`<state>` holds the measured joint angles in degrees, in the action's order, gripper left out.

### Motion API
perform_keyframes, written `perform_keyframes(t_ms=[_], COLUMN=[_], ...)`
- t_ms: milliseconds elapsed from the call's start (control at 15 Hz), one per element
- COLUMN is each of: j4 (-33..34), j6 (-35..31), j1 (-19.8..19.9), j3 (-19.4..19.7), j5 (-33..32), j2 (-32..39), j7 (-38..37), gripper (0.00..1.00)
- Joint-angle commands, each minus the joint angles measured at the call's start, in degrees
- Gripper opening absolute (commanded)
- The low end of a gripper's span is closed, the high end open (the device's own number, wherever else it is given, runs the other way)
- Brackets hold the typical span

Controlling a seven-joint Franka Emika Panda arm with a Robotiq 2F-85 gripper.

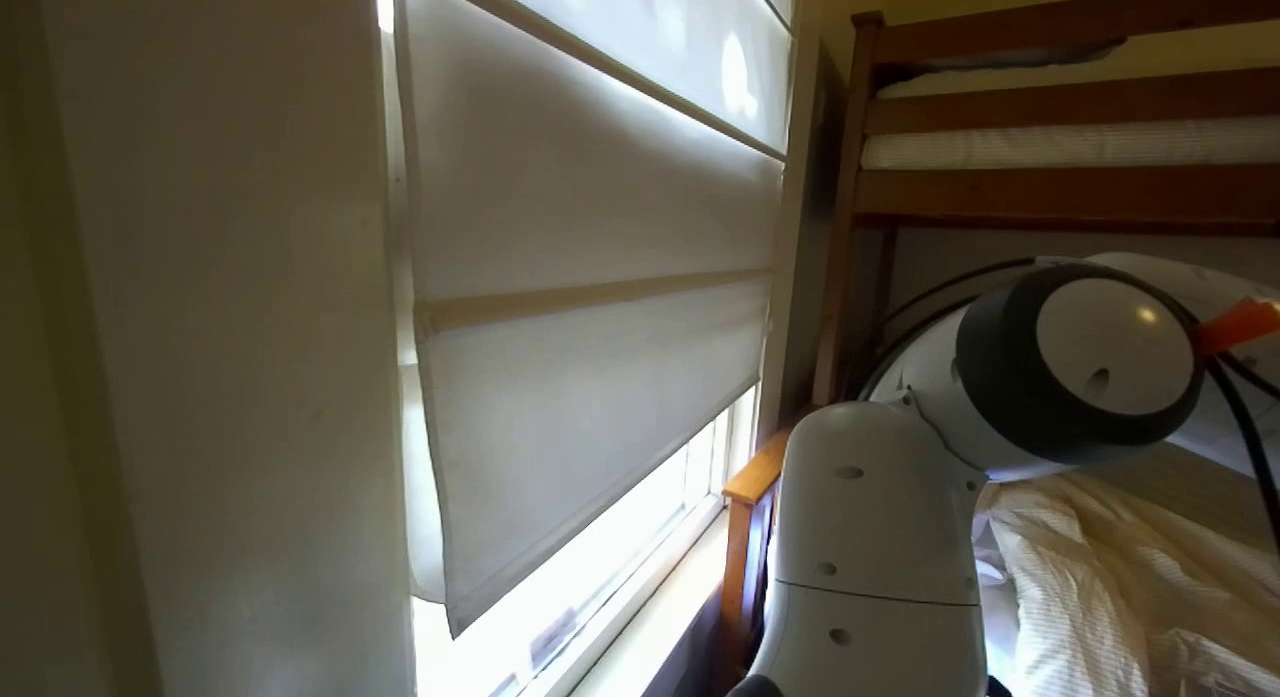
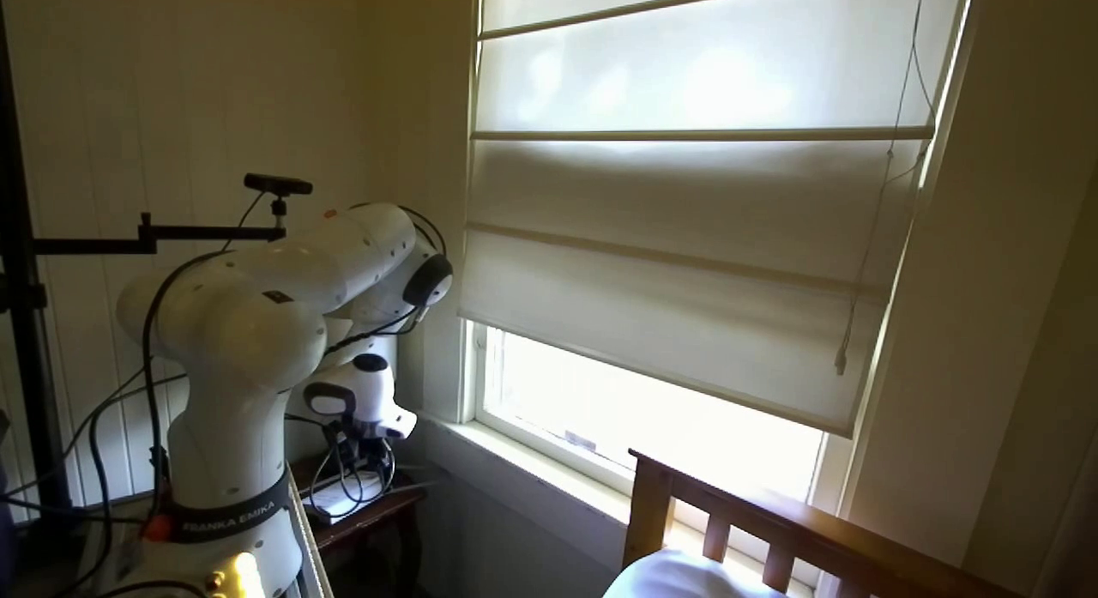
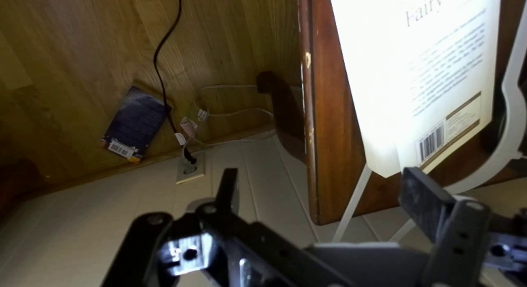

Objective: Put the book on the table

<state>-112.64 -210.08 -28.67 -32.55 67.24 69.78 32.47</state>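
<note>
End effector (image 3: 319,184) at full spread, nothing in its grasp! Next, the book (image 3: 424,77), long axis roughly top to bottom in the wrist view, barcoded end low; back cover up, pale cream, glare-bleached, "Fairy" in grey. Beneath, the brown wooden surface (image 3: 335,155). Farther off, on the floor (image 3: 82,52), a second book (image 3: 138,122), dark blue.

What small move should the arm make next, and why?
Probably back the open jaws away: the pale book, if that's the one meant, already lies on the table, and one finger looks close to its corner, so sideways motion might nudge it.
</note>
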Motion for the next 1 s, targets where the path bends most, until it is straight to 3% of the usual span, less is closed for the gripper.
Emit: perform_keyframes(t_ms=[0, 133, 267, 333, 800, 867, 933], j4=[0.1, 0.6, -3.6, -8.7, -26.0, -20.9, -22.4], j6=[0.2, 1.9, 0.3, 5.1, 5.5, 6.3, 6.5], j1=[0.0, -0.5, 1.8, -3.3, -6.5, -8.7, -8.9], j3=[0.2, 1.4, 0.2, 6.2, 14.8, 16.6, 17.5], j5=[0.0, 0.6, -0.9, -4.5, -15.4, -17.1, -18.8], j2=[0.0, 0.1, -2.1, -7.6, -21.1, -16.2, -17.5], j7=[0.0, 2.0, 1.5, -7.8, -18.2, -20.6, -22.3], gripper=[1.00, 1.00, 1.00, 1.00, 1.00, 1.00, 1.00])
